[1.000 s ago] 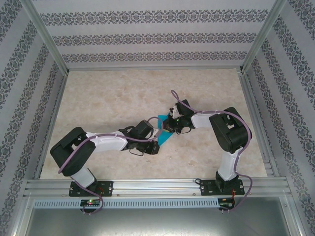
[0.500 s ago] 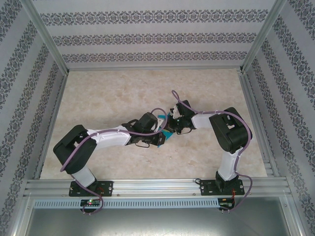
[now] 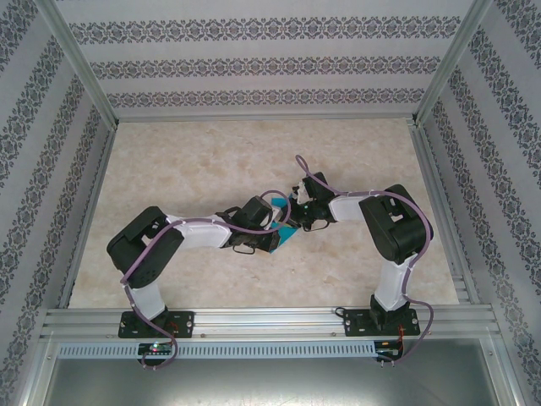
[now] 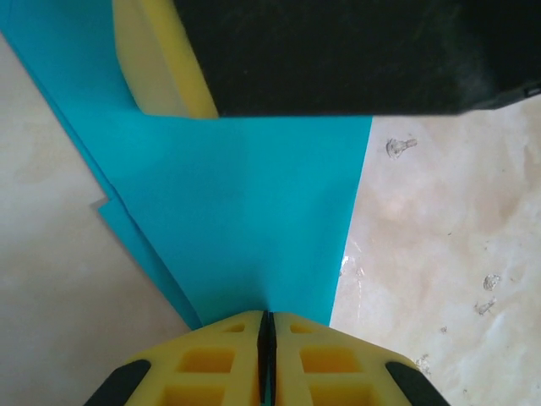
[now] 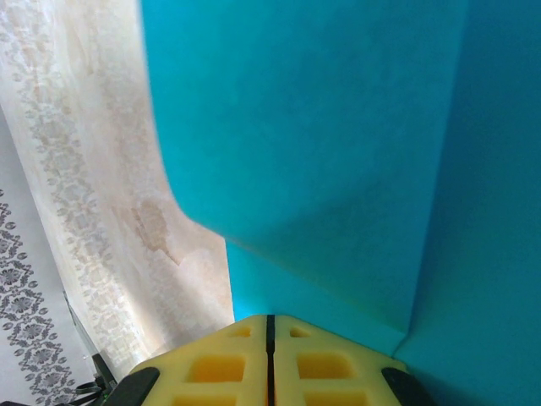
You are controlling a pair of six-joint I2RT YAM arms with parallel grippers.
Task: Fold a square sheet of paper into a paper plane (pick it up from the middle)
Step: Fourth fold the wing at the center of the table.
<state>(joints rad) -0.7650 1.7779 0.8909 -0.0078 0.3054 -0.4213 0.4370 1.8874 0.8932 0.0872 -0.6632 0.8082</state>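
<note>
- Top view: bright, even, diffuse light over the bench [image 3: 194, 161]. There is no glare, only faint, soft-edged shadows close under the arms [image 3: 199, 233]. Fine detail is soft throughout.
- Left wrist: the paper [image 4: 245, 211] is evenly lit and strongly saturated. A faint grey shadow lies on the bench along its left edge, and small glints dot the bench at right.
- The left end effector [image 4: 266, 317] at the near edge looks slightly soft. A black mass [image 4: 355, 51] at the far edge is dark and featureless.
- Right wrist: the paper shades darker beneath its curled fold. The right end effector [image 5: 270, 320] and the wallpaper [image 5: 25, 296] at lower left are fairly sharp.
</note>
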